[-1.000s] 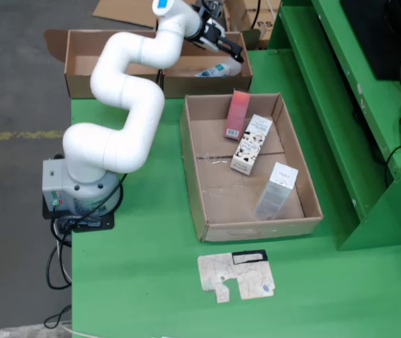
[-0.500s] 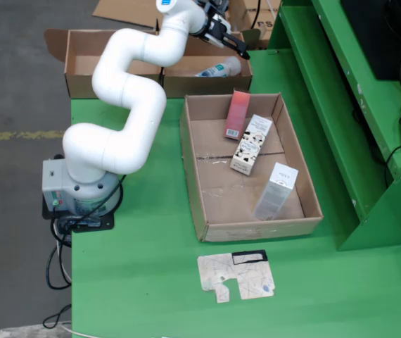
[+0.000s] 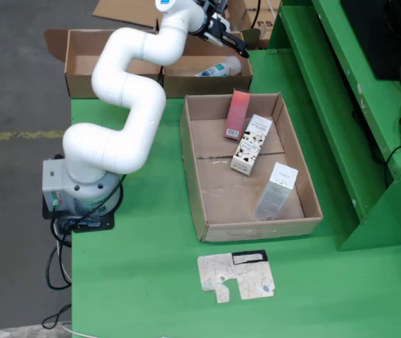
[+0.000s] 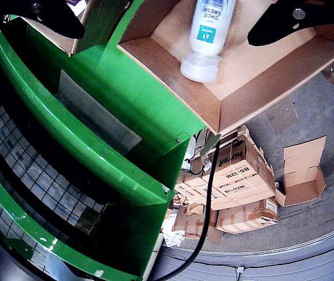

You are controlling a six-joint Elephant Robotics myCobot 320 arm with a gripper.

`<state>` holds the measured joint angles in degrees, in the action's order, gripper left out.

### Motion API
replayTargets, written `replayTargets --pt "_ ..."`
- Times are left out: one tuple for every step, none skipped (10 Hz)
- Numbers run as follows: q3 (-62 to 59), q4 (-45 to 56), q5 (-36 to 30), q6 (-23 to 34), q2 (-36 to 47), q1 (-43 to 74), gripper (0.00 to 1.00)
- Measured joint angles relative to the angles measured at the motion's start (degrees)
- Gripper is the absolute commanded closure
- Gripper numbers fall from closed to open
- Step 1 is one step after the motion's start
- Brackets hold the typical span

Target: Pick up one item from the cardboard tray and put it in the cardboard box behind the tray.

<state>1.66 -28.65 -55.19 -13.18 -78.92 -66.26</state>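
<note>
A white bottle (image 3: 218, 69) with a blue label lies on its side in the right half of the cardboard box (image 3: 116, 53) behind the tray. My gripper (image 3: 230, 39) hovers above that box's right end, open and holding nothing. In the wrist view its black fingers (image 4: 50, 14) stand wide apart at the top corners, with the bottle (image 4: 208, 32) lying on the box floor between them. The cardboard tray (image 3: 207, 204) holds a red carton (image 3: 237, 114), a cow-patterned carton (image 3: 251, 144) and a pale clear box (image 3: 276, 190).
A flat cardboard cutout (image 3: 237, 276) lies on the green table in front of the tray. A green shelf frame (image 3: 341, 105) rises along the right side. The arm's base (image 3: 81, 190) stands at the table's left edge. Stacked cartons (image 4: 231, 181) sit on the floor beyond the box.
My gripper has lifted up and away from the bottle, which stays lying in the box. Since half a second ago nothing has visibly moved.
</note>
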Motion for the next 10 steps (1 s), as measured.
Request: replayTargets --pt "0.00 0.00 0.00 0.00 0.00 0.17 0.00" --pt "0.00 0.00 0.00 0.00 0.00 0.17 0.00" --pt "0.00 0.00 0.00 0.00 0.00 0.17 0.00" --pt "0.00 0.00 0.00 0.00 0.00 0.17 0.00" --pt "0.00 0.00 0.00 0.00 0.00 0.35 0.00" --pt "0.00 0.00 0.00 0.00 0.53 0.61 0.00" --pt "0.00 0.00 0.00 0.00 1.49 0.96 0.00" --pt "0.00 0.00 0.00 0.00 1.58 1.23 0.00" --pt "0.00 0.00 0.00 0.00 1.84 1.23 0.00" --pt "0.00 0.00 0.00 0.00 2.02 1.23 0.00"
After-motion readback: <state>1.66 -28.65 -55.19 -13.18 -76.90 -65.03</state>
